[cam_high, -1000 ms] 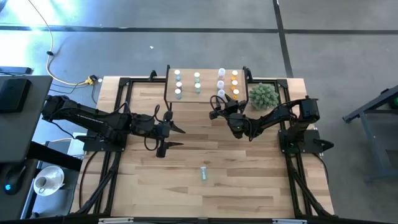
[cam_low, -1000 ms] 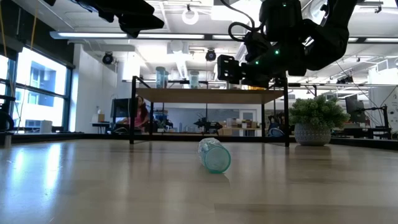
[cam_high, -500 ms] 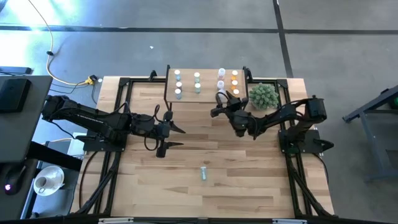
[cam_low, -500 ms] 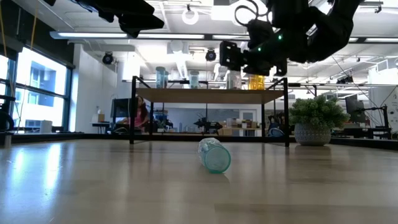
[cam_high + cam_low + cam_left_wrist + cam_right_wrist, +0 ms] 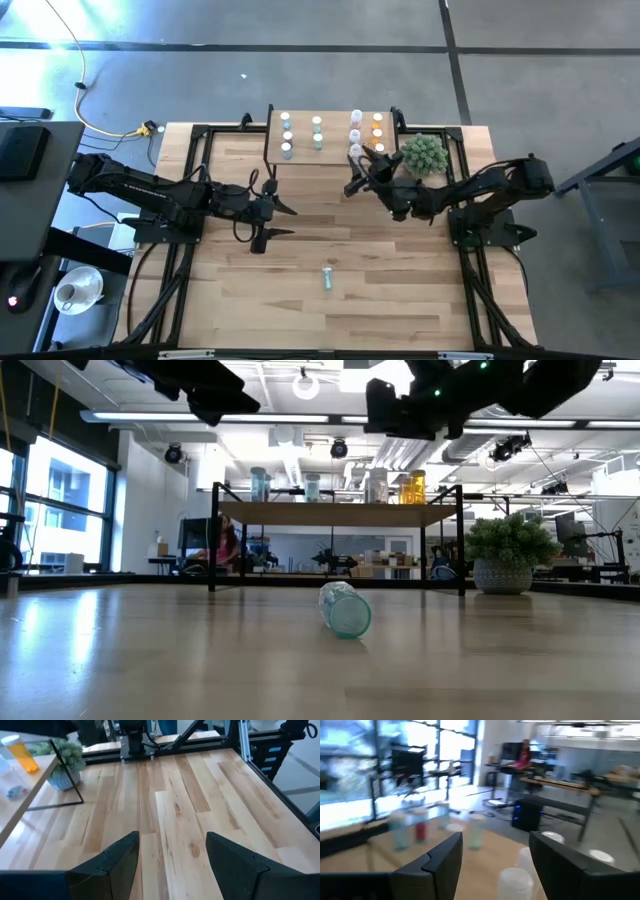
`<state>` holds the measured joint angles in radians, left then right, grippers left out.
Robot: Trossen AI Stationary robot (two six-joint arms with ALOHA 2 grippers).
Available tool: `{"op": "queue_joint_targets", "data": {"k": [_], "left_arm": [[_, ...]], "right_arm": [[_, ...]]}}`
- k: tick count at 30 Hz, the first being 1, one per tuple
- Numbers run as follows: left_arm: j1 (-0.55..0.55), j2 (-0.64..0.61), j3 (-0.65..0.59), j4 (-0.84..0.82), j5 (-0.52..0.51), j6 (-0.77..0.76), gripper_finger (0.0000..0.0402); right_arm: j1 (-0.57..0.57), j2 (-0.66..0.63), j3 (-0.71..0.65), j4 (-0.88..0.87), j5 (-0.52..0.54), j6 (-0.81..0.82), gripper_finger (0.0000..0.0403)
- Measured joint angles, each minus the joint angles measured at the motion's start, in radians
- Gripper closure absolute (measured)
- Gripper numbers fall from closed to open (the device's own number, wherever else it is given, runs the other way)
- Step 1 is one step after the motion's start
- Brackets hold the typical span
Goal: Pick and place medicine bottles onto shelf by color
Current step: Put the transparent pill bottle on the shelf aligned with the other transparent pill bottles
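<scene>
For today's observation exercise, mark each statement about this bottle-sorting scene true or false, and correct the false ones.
1. A green bottle lies on its side on the table. True.
2. The shelf holds no bottles. False: several bottles stand on it in rows, among them orange bottles.
3. The right pincer is at the shelf's near edge, open and holding nothing. True.
4. The left pincer grips a blue bottle. False: it is open and empty, above bare table.
5. The potted plant stands on the shelf. False: it stands on the table beside the shelf.
</scene>
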<state>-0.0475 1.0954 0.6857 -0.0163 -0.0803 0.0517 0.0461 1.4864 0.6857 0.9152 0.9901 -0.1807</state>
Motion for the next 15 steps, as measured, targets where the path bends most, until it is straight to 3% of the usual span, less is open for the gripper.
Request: {"op": "queue_joint_targets", "data": {"k": [9,15], "left_arm": [[0.0,0.0,0.0,-0.056,0.0,-0.056,0.0184],[0.0,0.0,0.0,-0.072,0.0,-0.079,0.0184]], "right_arm": [[0.0,-0.14,0.0,-0.455,-0.351,0.176,0.0183],[-0.044,-0.145,0.0,-0.645,-0.446,0.207,0.0183]]}}
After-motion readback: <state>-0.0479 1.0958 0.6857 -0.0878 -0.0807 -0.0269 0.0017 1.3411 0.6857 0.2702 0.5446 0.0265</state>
